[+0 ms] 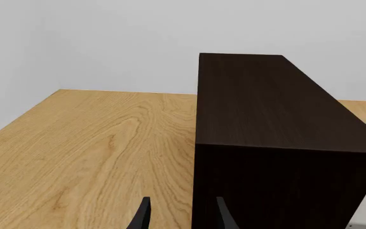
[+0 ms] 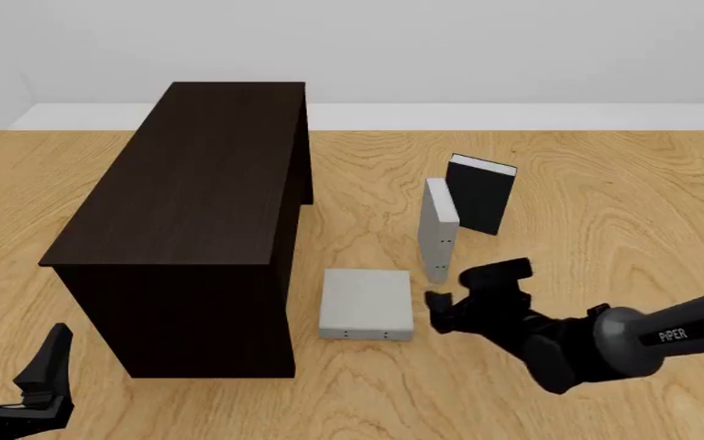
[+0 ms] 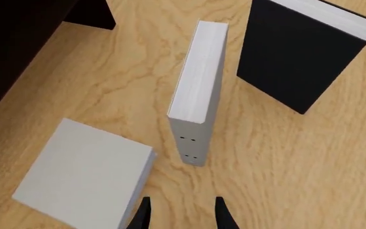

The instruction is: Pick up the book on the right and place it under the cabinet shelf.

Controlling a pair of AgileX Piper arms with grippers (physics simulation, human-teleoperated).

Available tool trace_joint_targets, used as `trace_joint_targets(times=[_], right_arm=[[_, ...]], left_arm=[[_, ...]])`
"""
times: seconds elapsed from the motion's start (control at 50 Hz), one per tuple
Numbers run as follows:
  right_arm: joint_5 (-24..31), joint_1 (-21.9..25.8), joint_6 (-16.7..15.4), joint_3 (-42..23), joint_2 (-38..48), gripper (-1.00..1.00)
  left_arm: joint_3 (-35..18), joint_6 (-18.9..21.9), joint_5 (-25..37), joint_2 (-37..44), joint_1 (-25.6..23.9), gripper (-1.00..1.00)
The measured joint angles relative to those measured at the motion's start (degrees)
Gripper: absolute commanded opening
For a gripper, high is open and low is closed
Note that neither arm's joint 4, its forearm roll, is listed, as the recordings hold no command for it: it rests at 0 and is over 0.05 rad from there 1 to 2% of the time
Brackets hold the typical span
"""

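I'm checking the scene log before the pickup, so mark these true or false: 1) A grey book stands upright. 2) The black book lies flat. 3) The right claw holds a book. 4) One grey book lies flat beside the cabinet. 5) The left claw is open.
1) True: the upright light grey hardcover book stands on the wooden table.
2) False: the black-covered book stands upright.
3) False: the right claw is open, holding nothing.
4) True: the flat grey book lies by the big dark brown cabinet.
5) True: the left claw is open.
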State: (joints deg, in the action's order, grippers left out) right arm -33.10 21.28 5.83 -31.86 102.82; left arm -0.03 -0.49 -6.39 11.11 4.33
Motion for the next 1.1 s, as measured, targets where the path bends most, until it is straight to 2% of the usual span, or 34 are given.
trace_joint_targets(times=[0.48,0.7,1.1], right_arm=[[-0.83,2.73,0.54,-3.42,5.65,1.00],[-0.41,3.80,-0.36,-4.13,6.07,1.00],[1.34,8.39,1.03,-5.53,3.93,1.00]], left_arm=[[0.00,0.00,0.23,-0.24,0.00,1.00],[0.00,0.00,0.29,-0.30,0.00,1.00],[0.00,0.00,0.32,-0.33,0.00,1.00]])
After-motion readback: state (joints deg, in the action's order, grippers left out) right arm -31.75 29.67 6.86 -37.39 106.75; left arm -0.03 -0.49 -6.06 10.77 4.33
